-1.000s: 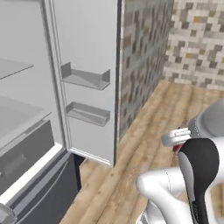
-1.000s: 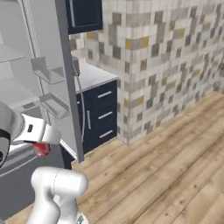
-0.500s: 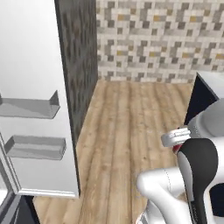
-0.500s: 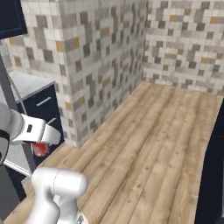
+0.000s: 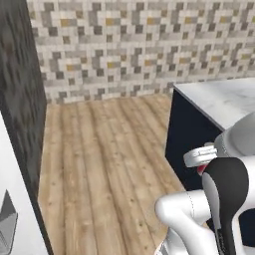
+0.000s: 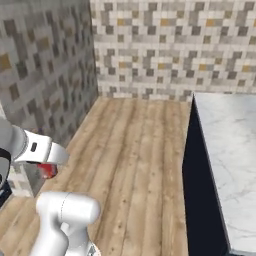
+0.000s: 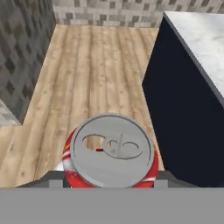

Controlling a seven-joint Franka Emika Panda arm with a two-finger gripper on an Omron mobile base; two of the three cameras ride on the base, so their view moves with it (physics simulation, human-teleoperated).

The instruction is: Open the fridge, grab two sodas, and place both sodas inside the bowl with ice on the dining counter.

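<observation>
Hand view: the gripper (image 7: 109, 181) is half-closed on the soda can (image 7: 110, 151), gripped across its slick, light, dentable sides; surface (image 7: 199, 33) is far.

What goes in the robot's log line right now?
gripper: shut on soda | counter: ahead right | bowl: unseen | step: carrying soda

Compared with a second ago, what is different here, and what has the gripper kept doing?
The base has turned away from the open fridge, so both base views swung: fridge shelves are gone, only part of a door bin still shows, and the dining counter has come into sight across the wooden floor. Nothing was let go: the gripper stays closed on a soda can.
</observation>
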